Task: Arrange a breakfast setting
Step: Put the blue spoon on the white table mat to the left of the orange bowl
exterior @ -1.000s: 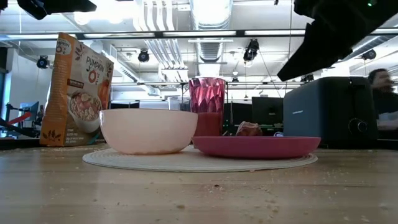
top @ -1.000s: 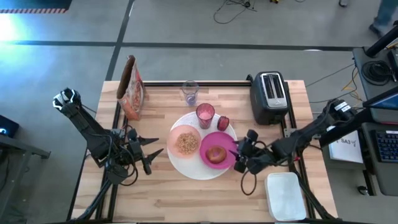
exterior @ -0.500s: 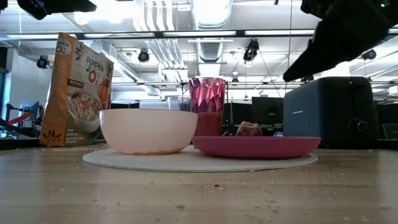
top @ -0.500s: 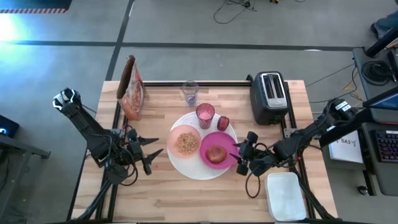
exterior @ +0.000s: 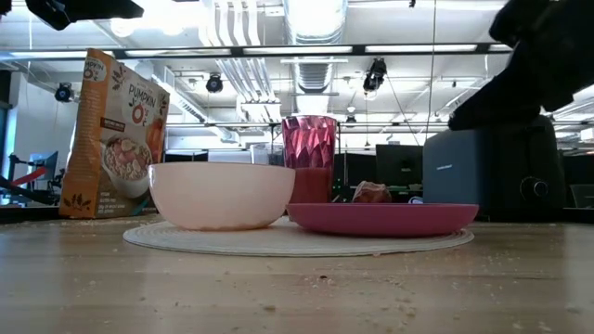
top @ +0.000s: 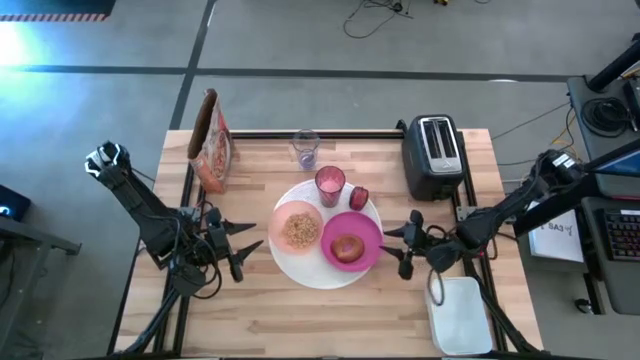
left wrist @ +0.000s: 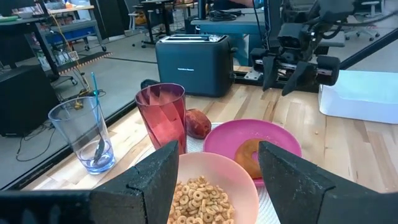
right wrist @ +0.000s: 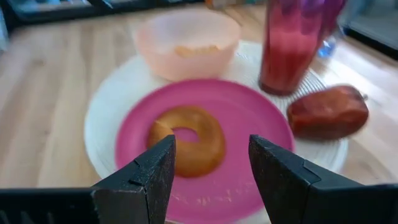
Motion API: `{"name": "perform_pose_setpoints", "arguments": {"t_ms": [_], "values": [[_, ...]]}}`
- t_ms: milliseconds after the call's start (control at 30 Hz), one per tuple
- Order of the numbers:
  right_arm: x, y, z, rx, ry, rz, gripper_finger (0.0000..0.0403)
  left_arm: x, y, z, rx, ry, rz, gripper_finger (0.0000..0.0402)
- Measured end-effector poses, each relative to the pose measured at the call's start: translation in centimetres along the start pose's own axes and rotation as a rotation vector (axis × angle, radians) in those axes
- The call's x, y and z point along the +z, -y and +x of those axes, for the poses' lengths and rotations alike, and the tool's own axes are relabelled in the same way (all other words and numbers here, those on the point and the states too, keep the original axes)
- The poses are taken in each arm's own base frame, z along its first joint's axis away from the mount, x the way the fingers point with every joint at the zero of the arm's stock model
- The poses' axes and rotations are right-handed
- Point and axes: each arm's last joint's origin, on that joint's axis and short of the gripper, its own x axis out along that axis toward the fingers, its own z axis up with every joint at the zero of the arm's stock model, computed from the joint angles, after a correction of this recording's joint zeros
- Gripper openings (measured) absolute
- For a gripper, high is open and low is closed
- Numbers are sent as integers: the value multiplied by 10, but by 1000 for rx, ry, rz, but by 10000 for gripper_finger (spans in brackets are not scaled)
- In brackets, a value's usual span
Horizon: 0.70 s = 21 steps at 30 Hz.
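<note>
Right gripper (top: 404, 244) spread wide, empty, just right of magenta plate (top: 361, 228) holding bun (top: 347, 247); left gripper (top: 243, 246) splayed, empty, left of pink bowl (top: 297, 228)

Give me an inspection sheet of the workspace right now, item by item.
Surface: wooden table, crumbs.
Job's things: white plate carries cereal bowl, magenta plate with bun, pink cup, red food.
Clutter: cereal box, clear tumbler holding spoon, toaster, white tray.
Grippers: left gripper open beside bowl; right gripper open, clear of magenta plate.
Cables: floor cables.
Surroundings: desks.
</note>
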Motion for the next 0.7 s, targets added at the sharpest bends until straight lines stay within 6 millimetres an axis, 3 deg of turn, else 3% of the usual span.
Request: {"name": "perform_pose_setpoints", "arguments": {"t_ms": [267,533,700], "values": [[-23,25,-12,76,154,34,191,0,0,0,0,1,-4,204],[-44,45,-20,101,199,119,191,0,0,0,1,2,-10,204],[-48,48,-21,94,178,133,191,0,0,0,2,3,-19,204]]}}
